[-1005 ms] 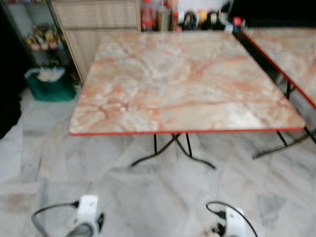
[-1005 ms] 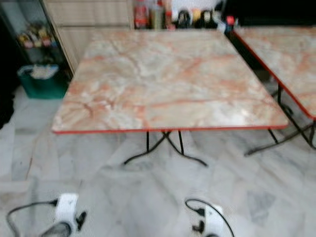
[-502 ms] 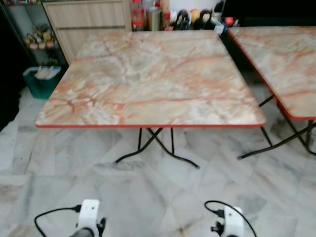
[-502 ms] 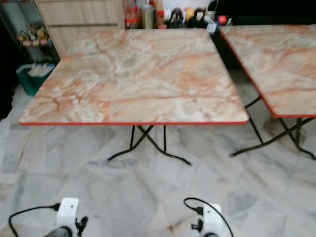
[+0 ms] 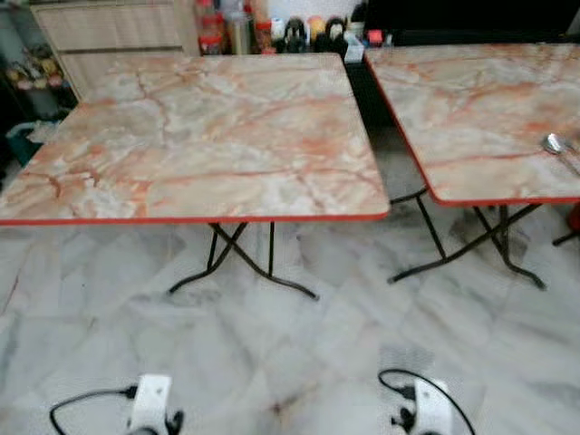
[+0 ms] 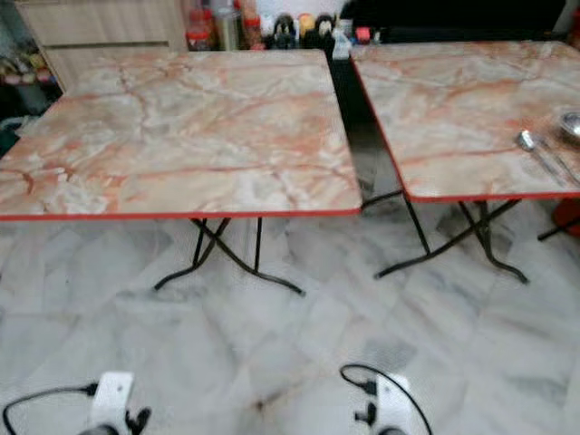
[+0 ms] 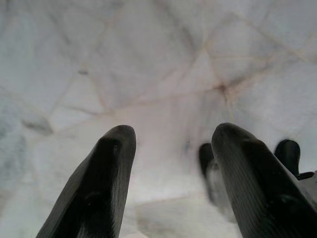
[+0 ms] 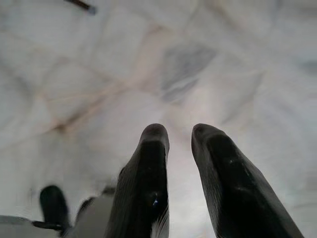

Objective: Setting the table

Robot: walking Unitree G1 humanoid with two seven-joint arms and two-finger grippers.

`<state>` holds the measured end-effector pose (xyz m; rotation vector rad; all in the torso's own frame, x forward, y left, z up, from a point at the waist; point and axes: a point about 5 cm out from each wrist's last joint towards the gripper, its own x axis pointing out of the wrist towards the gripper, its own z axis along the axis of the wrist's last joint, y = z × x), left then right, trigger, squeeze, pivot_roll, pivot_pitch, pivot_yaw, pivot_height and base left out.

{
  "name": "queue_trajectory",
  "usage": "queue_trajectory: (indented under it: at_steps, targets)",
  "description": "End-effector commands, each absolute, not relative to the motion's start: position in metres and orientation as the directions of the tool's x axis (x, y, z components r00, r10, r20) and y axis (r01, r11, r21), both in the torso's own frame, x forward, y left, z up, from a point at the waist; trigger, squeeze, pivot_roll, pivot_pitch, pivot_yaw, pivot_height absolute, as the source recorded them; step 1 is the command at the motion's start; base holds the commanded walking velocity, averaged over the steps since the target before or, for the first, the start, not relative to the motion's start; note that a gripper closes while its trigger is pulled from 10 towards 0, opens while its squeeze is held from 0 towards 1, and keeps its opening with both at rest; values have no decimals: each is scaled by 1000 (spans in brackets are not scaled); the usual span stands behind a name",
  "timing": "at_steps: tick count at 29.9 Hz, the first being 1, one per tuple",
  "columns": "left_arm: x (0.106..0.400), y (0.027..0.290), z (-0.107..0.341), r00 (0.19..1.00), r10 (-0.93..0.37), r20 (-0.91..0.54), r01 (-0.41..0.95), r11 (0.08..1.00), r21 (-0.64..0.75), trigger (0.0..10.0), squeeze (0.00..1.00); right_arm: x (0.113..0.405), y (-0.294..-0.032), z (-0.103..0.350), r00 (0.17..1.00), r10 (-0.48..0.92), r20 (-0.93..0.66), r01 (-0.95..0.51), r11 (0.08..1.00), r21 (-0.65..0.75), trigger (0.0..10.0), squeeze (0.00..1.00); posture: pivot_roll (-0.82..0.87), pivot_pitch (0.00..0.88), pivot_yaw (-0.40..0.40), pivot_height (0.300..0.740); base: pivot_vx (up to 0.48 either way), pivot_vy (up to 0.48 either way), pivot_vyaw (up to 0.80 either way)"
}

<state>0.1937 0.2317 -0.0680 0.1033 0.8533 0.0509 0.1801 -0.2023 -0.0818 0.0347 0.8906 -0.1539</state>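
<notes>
Two marble-patterned folding tables with red edges stand side by side. The left table [image 5: 181,127] has a bare top. On the right table [image 6: 453,100] a metal spoon [image 6: 530,141] lies near the right edge, beside the rim of a metal bowl [image 6: 571,122]. Both arms hang low over the marble floor, well short of the tables: the left arm [image 5: 149,403] and the right arm [image 5: 430,408]. My left gripper [image 7: 173,134] is open and holds nothing. My right gripper [image 8: 179,131] is open by a narrow gap, also holding nothing.
Bottles and jars [image 5: 272,27] line the wall behind the tables, next to a wooden cabinet [image 5: 109,27]. Black crossed legs [image 5: 240,263] stand under each table. A narrow gap [image 5: 362,100] separates the two tables. A red object [image 5: 575,217] shows at the right edge.
The camera has swung to the right: the left table has slid left in view and the right table with its spoon and bowl has come in. Both arms still hang low.
</notes>
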Motion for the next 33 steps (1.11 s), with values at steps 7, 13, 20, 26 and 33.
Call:
queue_trajectory:
  at_steps: [7, 13, 20, 26, 33]
  targets:
    - [185, 237, -72, 614, 97, -784, -9, 993, 117, 10000, 0, 178, -191, -85, 612, -96, -785, 147, 989, -6, 10000, 0, -36, 90, -1, 740, 0, -423, 0]
    - [191, 218, -74, 621, 76, -780, 2, 995, 99, 10000, 0, 178, -190, -85, 611, -93, -786, 145, 989, -5, 10000, 0, -34, 91, -1, 740, 171, -208, 0]
    - [192, 211, -75, 624, 66, -779, 8, 996, 90, 10000, 0, 179, -188, -85, 611, -94, -786, 150, 989, -1, 10000, 0, -39, 91, 3, 740, 453, 0, 0]
    - [194, 211, -74, 626, 66, -777, 8, 996, 91, 10000, 0, 179, -188, -85, 613, -95, -785, 152, 988, -1, 10000, 0, -39, 90, 3, 740, 480, 0, 0]
    - [194, 212, -74, 629, 65, -775, 13, 996, 94, 10000, 0, 178, -188, -85, 611, -95, -786, 156, 988, 2, 10000, 0, -38, 90, 5, 740, 371, 0, 0]
